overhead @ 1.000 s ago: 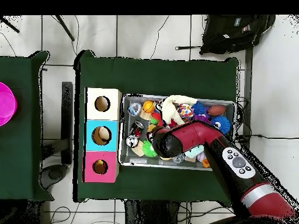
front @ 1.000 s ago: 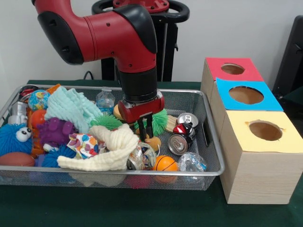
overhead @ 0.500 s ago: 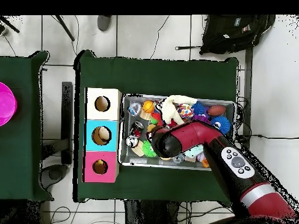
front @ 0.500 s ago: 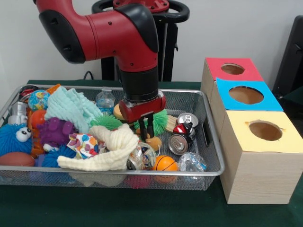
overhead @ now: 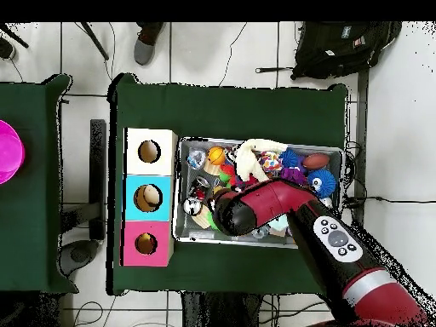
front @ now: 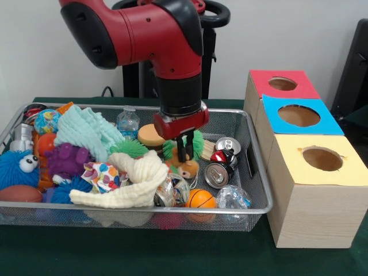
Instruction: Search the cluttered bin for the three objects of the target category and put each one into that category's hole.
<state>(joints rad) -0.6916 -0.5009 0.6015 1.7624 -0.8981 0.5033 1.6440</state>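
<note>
My gripper [front: 184, 156] hangs over the middle right of the wire mesh bin [front: 253, 210]. Its fingers stand close together, shut on a small brown toy [front: 187, 169] just above the clutter. A green spiky toy [front: 196, 142] lies behind the fingers. Right of the bin stands a row of wooden boxes with holes: the red-topped box [front: 303, 86], the blue-topped box [front: 326, 118] and the yellow-topped box [front: 351, 167]. In the overhead view my arm [overhead: 255, 209] covers the gripper, and something tan shows inside the blue box [overhead: 149, 197].
The bin holds crushed cans [front: 217, 174], an orange ball [front: 200, 199], a cream cloth [front: 138, 181], a mint cloth [front: 86, 132], a water bottle [front: 127, 122], a purple toy [front: 66, 158] and a blue fuzzy toy [front: 17, 168]. A person's shoe [overhead: 146, 43] shows on the floor.
My gripper has moved up a little and toward the boxes. The fingers have stayed closed and the small brown toy has risen slightly with them.
</note>
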